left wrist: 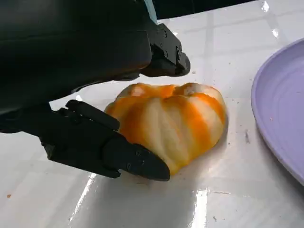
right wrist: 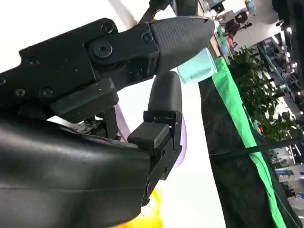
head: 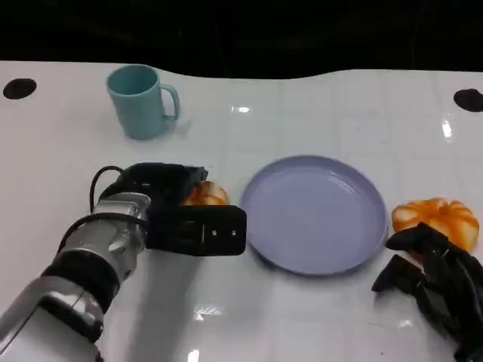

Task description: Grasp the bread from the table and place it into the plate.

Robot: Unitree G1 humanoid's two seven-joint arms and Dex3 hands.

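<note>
The left hand's fingers lie against the near flank of the bread, with another finger arched over its top; they bracket the roll but whether they actually press it tight I cannot tell. The bread sits on the table, just beside the rim of the lilac plate, half hidden under the left hand in the head view. It looks like a soft, light, ridged bun with orange streaks: likely to squash under a hard squeeze, so a gentle hold across its broad sides, low on the flanks, seems best. A second roll lies at the plate's far side, next to the right hand, whose fingers are apart and hold nothing. A teal mug stands well behind.
</note>
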